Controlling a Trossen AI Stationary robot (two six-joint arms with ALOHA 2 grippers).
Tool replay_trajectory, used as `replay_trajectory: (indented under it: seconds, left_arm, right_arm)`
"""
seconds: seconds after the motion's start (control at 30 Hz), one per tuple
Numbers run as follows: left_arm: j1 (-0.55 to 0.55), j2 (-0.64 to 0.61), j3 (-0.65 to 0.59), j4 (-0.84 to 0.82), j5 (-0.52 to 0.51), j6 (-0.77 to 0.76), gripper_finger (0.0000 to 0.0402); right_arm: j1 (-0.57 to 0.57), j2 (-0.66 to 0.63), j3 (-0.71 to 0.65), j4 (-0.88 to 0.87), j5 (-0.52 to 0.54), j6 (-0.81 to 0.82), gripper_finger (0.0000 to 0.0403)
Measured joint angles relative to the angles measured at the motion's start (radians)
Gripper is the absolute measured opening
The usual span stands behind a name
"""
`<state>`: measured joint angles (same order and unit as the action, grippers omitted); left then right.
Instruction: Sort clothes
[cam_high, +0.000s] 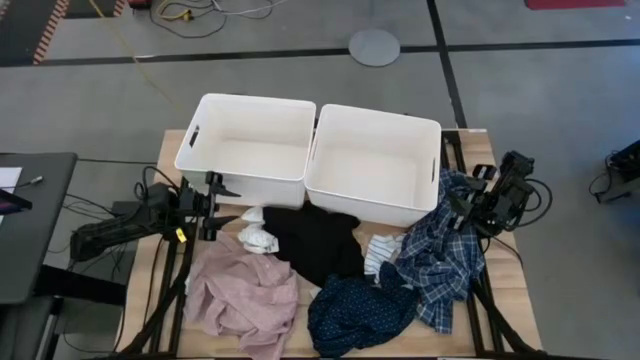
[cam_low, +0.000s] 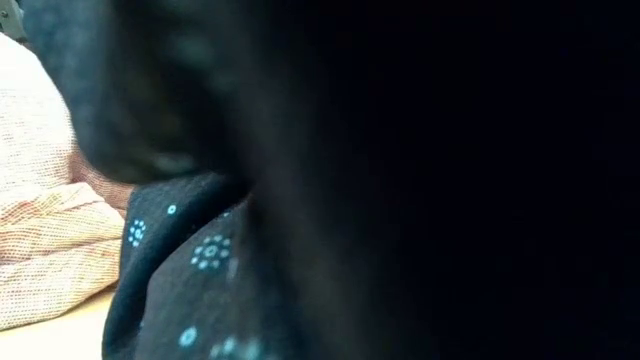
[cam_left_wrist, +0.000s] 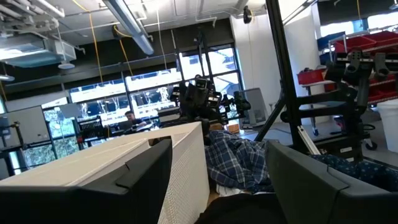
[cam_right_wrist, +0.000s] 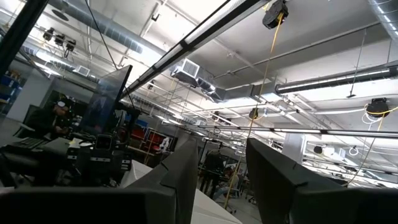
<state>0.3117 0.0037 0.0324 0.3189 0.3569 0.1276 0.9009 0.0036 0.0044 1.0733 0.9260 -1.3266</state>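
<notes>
Two claws (cam_high: 222, 207) (cam_high: 462, 203) stand open and empty; navy dotted garment (cam_low: 190, 270) blocks the low view.

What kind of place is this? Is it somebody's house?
Probably not a house; it looks like a big robot lab or workshop. The ceiling has bare pipes and long strip lights, red shelves stand at the side, and the wooden table sits on a grey concrete floor.

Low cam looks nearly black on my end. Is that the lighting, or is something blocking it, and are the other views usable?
Blocked, not dark: in the low view the navy dotted garment and a blurred dark mass sit against the lens, with the pink garment at the edge. High view is evenly lit and sharp. Wrist views are clear beyond their own blurred fingers.
</notes>
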Motion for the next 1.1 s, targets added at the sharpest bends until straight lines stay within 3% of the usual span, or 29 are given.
replay_trajectory:
  seconds: [0.57,1.1]
  left_arm:
    - [0.0,0.0,0.0,0.013,0.001,-0.005,0.0251]
    - [0.0,0.001,0.0,0.005,0.001,-0.216,0.0251]
  right_arm:
    - [0.0,0.0,0.0,0.0,0.0,0.0,0.0154]
    - [0.0,0.0,0.0,0.0,0.0,0.0,0.0154]
